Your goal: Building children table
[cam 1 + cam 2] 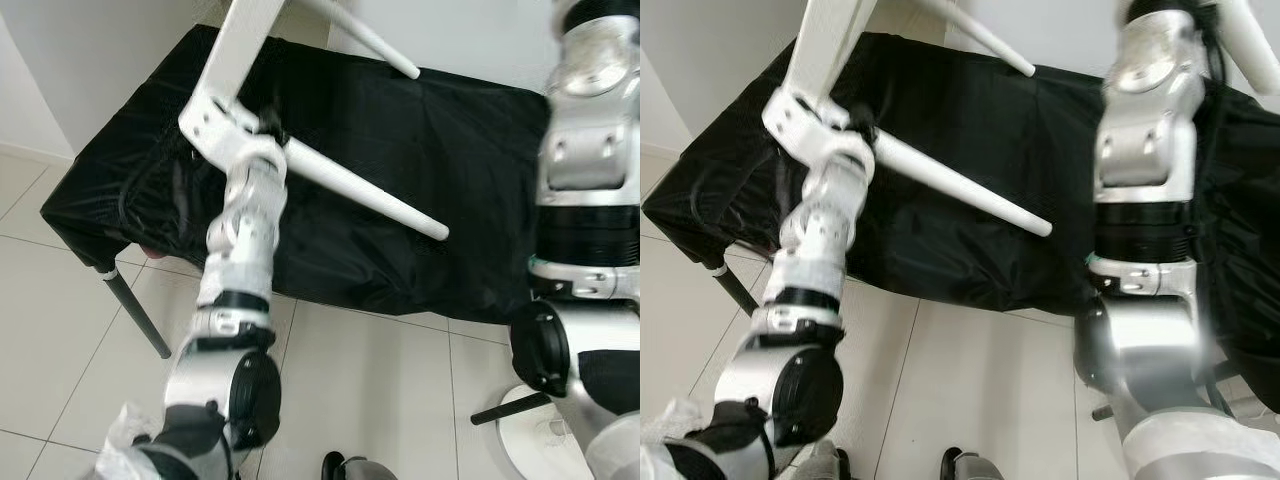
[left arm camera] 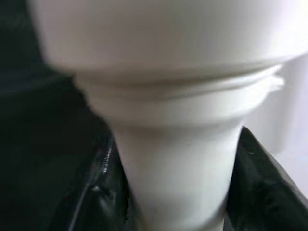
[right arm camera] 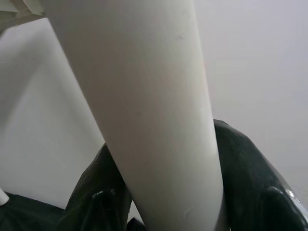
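Observation:
The white children's table [image 1: 235,60] is held tilted above a black-draped bench [image 1: 430,120], with its legs sticking out sideways. My left gripper [image 2: 175,202] is shut on one white leg [image 1: 365,195] right at its base, where the ribbed collar [image 2: 178,96] meets the tabletop corner. Its black fingers [image 2: 96,192] press on both sides of the leg. A second leg [image 1: 375,40] points away from the wall. My right gripper [image 3: 168,192] is raised at the upper right and shut on a third white leg [image 1: 1255,45], with its fingers [image 3: 250,178] on either side of it.
The bench's black cloth hangs over its front edge, and one dark bench leg [image 1: 135,315] stands on the pale tiled floor. A white round base with a black bar [image 1: 530,420] sits on the floor at the lower right. A white wall is close behind.

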Robot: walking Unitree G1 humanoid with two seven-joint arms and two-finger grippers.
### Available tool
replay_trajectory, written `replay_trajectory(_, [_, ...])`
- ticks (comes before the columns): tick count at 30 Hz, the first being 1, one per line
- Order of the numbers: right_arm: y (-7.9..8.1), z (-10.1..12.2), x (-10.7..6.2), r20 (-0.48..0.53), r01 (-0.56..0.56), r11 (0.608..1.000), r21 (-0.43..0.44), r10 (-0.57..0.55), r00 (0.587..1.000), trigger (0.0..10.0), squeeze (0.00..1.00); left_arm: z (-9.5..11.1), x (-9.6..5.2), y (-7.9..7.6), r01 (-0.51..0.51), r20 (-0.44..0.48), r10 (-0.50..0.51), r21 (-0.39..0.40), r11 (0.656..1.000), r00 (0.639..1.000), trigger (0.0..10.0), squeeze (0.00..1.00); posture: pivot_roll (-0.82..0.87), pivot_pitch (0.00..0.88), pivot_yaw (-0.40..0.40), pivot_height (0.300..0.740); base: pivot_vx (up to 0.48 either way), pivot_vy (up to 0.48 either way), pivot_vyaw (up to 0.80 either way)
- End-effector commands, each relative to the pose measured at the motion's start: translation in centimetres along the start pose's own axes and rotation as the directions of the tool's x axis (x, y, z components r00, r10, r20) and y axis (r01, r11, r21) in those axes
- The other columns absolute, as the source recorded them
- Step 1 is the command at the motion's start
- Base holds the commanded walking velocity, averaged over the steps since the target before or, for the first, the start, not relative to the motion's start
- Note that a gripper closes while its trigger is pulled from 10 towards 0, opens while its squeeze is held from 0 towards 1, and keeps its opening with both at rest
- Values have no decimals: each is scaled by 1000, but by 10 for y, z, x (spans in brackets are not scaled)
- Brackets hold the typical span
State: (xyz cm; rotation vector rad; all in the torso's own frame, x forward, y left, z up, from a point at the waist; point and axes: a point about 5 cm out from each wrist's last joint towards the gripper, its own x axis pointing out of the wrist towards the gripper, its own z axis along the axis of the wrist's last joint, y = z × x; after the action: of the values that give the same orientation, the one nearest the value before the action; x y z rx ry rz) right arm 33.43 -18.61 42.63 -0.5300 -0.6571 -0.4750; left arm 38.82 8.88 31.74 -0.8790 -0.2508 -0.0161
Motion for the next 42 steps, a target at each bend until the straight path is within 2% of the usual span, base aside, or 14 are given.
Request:
replay_trajectory(1, [17,11,-6,41,-99,981,166,93,995,0,0,11,-7,-71,366,30,-366,31,930,930,0,0,14,151,-78,740,0,0,0])
replay_trajectory(7, [11,-32,-28,-74,-47,967,251,68,995,0,0,61,-2,-112,510,126,-520,100,854,845,0,0,26,151,-84,740,0,0,0])
replay_trajectory(15, [22,-85,-62,-239,-37,948,315,117,964,0,0,79,-6,-138,580,142,-598,153,800,788,0,0,43,143,-97,740,0,0,0])
replay_trajectory(21, [33,-122,-93,-326,-44,914,403,188,927,0,0,71,-8,-155,638,67,-659,193,746,749,0,0,50,145,-96,740,0,0,0])
replay_trajectory(30, [47,-170,-145,-400,-3,830,557,271,876,0,0,1,-20,-157,738,-220,-705,166,654,674,0,0,81,155,-94,740,0,0,0])
replay_trajectory(31, [50,-170,-149,-376,-12,812,583,283,882,0,0,-16,-23,-151,746,-284,-693,169,644,662,10000,0,83,158,-87,740,0,0,0])
replay_trajectory(32, [52,-170,-149,-370,-8,801,599,285,884,3137,0,-20,-24,-150,753,-305,-693,167,636,653,10000,0,84,158,-87,740,0,0,0])
replay_trajectory(33, [52,-170,-149,-370,-8,801,599,285,884,3137,0,-20,-24,-150,753,-305,-693,167,636,653,10000,0,84,158,-87,740,0,0,0])
replay_trajectory(34, [52,-170,-150,-364,-7,797,605,284,887,7412,0,-24,-26,-149,758,-320,-693,168,630,646,10000,0,85,159,-84,740,0,0,0])
replay_trajectory(35, [52,-170,-150,-364,-7,797,605,284,887,7412,0,-24,-26,-149,758,-320,-693,168,630,646,10000,0,85,159,-84,740,0,0,0])
replay_trajectory(36, [53,-169,-150,-357,0,785,620,282,890,10000,0,-28,-28,-147,764,-336,-693,167,623,638,10000,0,86,161,-83,740,0,0,0])
replay_trajectory(40, [53,-171,-151,-350,3,776,631,281,894,10000,0,-35,-30,-143,768,-364,-685,165,619,630,10000,0,88,161,-77,740,0,0,0])
replay_trajectory(41, [53,-172,-151,-350,6,775,632,278,894,10000,859,-38,-31,-141,767,-377,-680,160,621,629,10000,1000,90,162,-75,740,0,0,0])
replay_trajectory(42, [53,-172,-151,-350,6,775,632,278,894,10000,859,-38,-31,-141,767,-377,-680,160,621,629,10000,1000,90,162,-75,740,0,0,0])
